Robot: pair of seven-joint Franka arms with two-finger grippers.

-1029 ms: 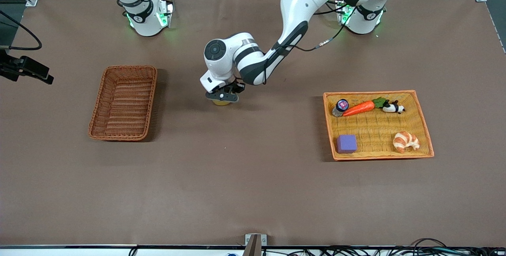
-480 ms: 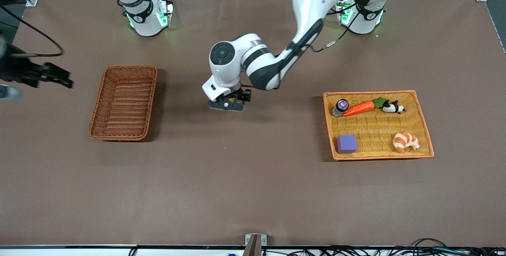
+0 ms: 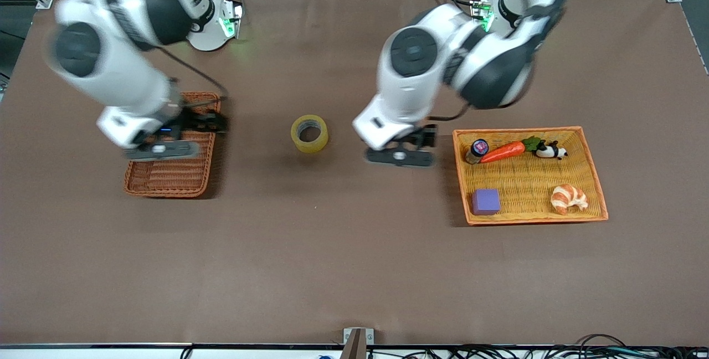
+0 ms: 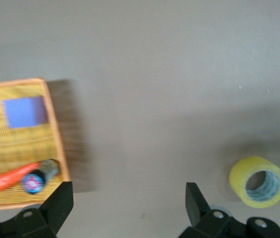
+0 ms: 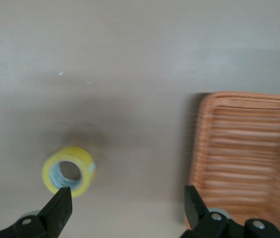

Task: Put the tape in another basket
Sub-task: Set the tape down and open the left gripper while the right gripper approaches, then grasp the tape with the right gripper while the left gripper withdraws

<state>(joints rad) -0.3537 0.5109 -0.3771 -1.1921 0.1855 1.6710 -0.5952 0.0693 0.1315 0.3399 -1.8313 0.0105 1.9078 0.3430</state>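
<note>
Two grippers hang in the air with nothing in them, jaws spread wide on both. The left gripper (image 3: 400, 156) is over bare table between the tape (image 3: 309, 133) and the orange-yellow tray (image 3: 595, 173); the right gripper (image 3: 160, 149) is over the reddish-brown basket (image 3: 166, 181), above the rim that faces the tape.

The tape lies flat on the brown table (image 3: 354, 270), hole upward, at about three o'clock from the basket and nine o'clock from the tray, well apart from each and touched by neither gripper. So the roll is out of the tray but not yet in the basket.

I judge the roll to be light, stiff and hard to crush, with a smooth, slightly slick outer face. The surer hold is probably one finger down inside the grey core and the other on the outside, pinching the wall; a span across the full ring is the alternative, since the spread jaws look about as wide as the roll.

The front view alone shows both arms, part of the basket's outline and the tray's whole load: carrot (image 3: 503, 152), purple block (image 3: 486, 201), croissant (image 3: 568, 198), a small bottle (image 3: 476, 150) and a black-and-white toy (image 3: 550, 151). The left wrist view shows the open fingers (image 4: 198, 203) with the tape (image 4: 257, 181) beside one tip. The right wrist view puts tape (image 5: 69, 171) and basket (image 5: 246, 158) together, though too blurred to read the weave's depth.
</note>
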